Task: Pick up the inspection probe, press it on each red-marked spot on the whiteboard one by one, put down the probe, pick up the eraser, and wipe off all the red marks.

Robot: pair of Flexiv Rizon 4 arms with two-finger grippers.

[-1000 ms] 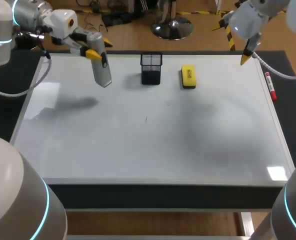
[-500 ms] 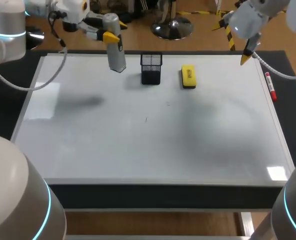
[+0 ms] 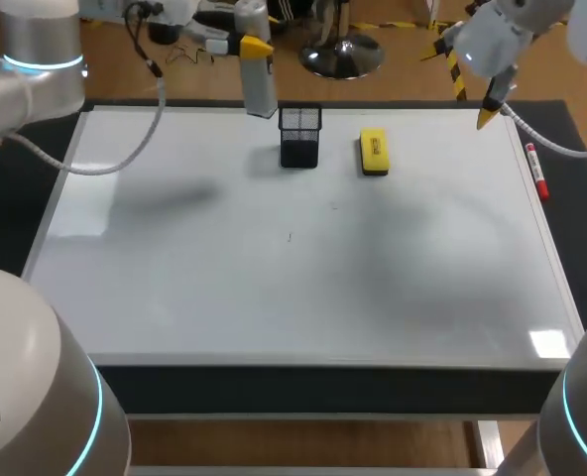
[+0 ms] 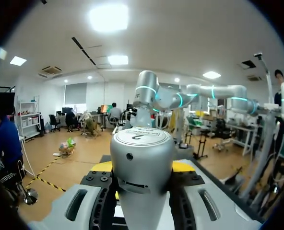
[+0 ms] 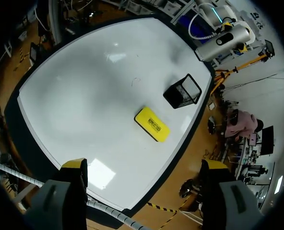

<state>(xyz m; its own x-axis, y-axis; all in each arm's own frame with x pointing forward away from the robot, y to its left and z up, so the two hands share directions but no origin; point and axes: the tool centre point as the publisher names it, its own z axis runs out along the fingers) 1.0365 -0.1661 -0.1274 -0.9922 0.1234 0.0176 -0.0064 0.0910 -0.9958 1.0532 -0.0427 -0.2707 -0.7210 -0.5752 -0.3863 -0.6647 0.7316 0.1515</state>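
Item, inspection probe point(image 3: 261, 84): silver cylinder in the upper middle of the head frame, hanging nearly upright over the far edge of the whiteboard point(image 3: 274, 288), just left of the black mesh cup point(image 3: 300, 136). Held by my left claw point(image 3: 249, 46), clamped on its upper body; the left wrist view shows the cylinder filling the gap, with yellow showing on either side. Item, right claw point(image 5: 144, 166): fingers wide apart, nothing in them, raised at the upper right of the head frame. Item, yellow eraser point(image 3: 373, 152): flat on the board just right of the cup, not touching it. Item, red marker point(image 3: 537, 172): along the board's right rim. Marks: two faint dark specks near mid-board; I make out no red ones. Step in hand, as I judge it: putting the probe down, with the cup the likely place. Handling notes: centre the probe's lower end over the cup's mouth, keep it vertical so it cannot catch the rim and tip the light mesh, lower slowly, release only once it bears on the bottom, then lift straight up.
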